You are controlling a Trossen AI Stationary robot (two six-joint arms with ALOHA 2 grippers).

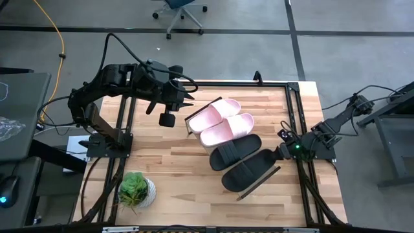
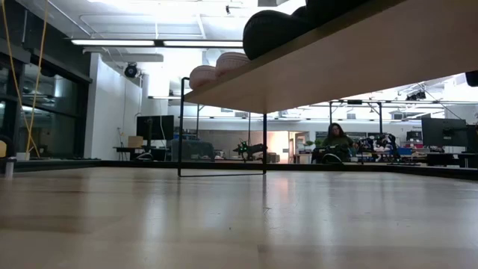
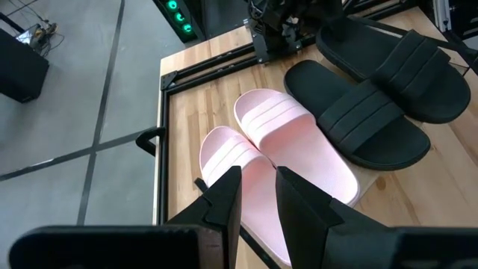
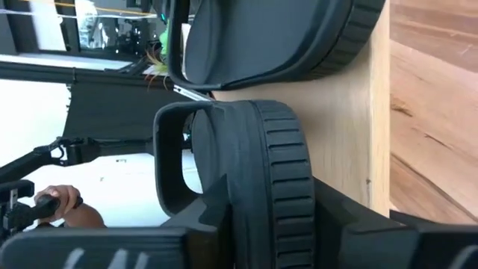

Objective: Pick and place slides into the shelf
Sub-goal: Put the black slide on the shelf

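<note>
All the slides lie side by side on the shelf (image 1: 265,176), a light-wood board raised on thin dark legs (image 2: 180,127). The two pale pink slides (image 1: 223,121) are toward the far left. The two black slides (image 1: 242,162) are toward the near right. My right gripper (image 1: 279,154) is shut on the end of the nearer black slide (image 4: 269,149). My left gripper (image 3: 258,190) hovers above the pink slides (image 3: 276,149), slightly open and holding nothing. My right gripper holds the nearer black slide by its end toward the table's right (image 4: 272,202). It pinches that end between two fingers, one on the footbed side (image 4: 213,220) and one on the sole side (image 4: 332,220). The fingers come level from the right, and the slide lies on the shelf (image 4: 358,112).
A small potted plant (image 1: 136,189) stands near the table's near left corner. Dark frame rails (image 1: 294,103) run along the table's sides and far edge. In the room beyond, a person (image 2: 336,138) sits far off, and a hand (image 4: 63,202) shows in the right wrist view.
</note>
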